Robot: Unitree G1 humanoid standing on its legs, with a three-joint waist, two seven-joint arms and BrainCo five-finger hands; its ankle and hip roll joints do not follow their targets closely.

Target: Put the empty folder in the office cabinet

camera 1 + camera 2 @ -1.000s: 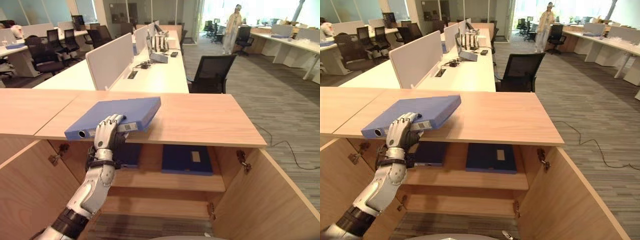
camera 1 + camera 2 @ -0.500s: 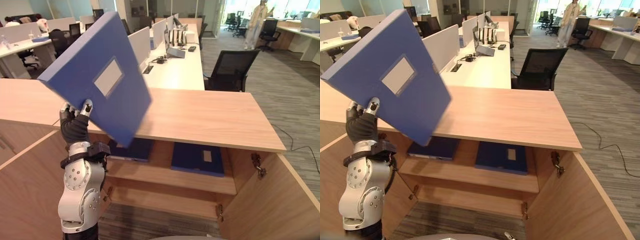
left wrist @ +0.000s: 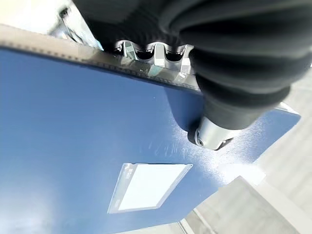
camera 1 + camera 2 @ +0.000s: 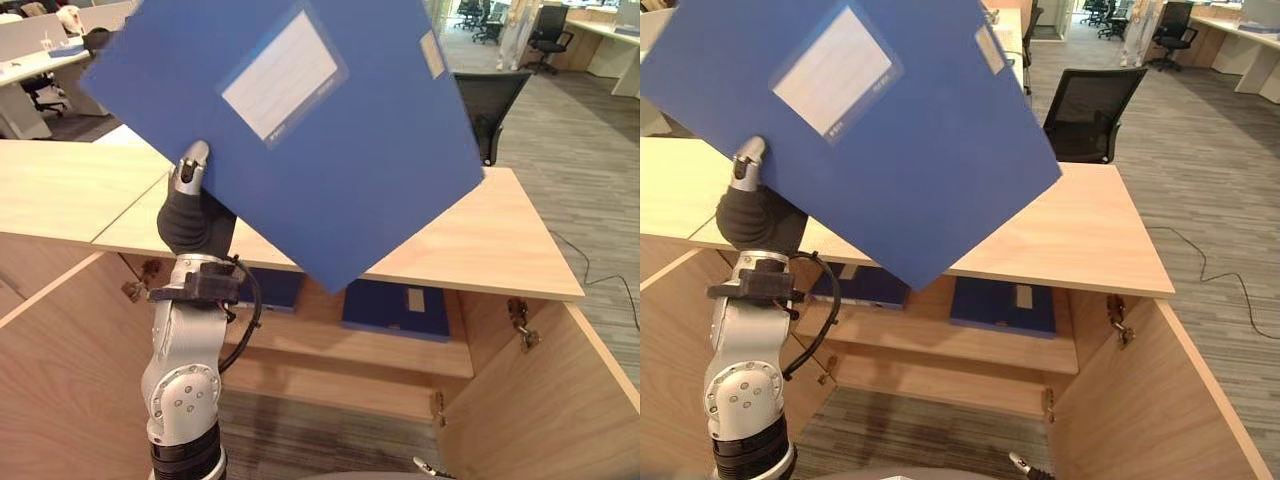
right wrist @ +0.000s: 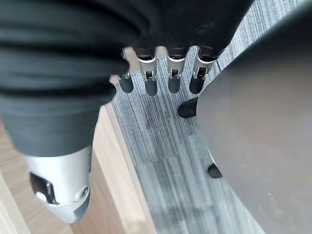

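Here the left hand holds the blue folder raised in the air above the front edge of the cabinet top, its labelled face turned toward the head camera and one corner hanging lowest. The left wrist view shows the fingers curled over the folder's edge with the thumb pressed on its face, a pinching hold. The right hand hangs low beside the cabinet over the carpet, fingers relaxed and holding nothing.

Step in hand: the carry, between lift-off and insertion. The cabinet stands open below, with two dark blue folders lying flat on its upper shelf. The next move probably calls for lowering the folder under the cabinet top, levelling it, and sliding it onto a shelf clear of the door edges.

Compared with half a second ago, the folder has swung further up and closer to the camera, and the arm stands more upright.
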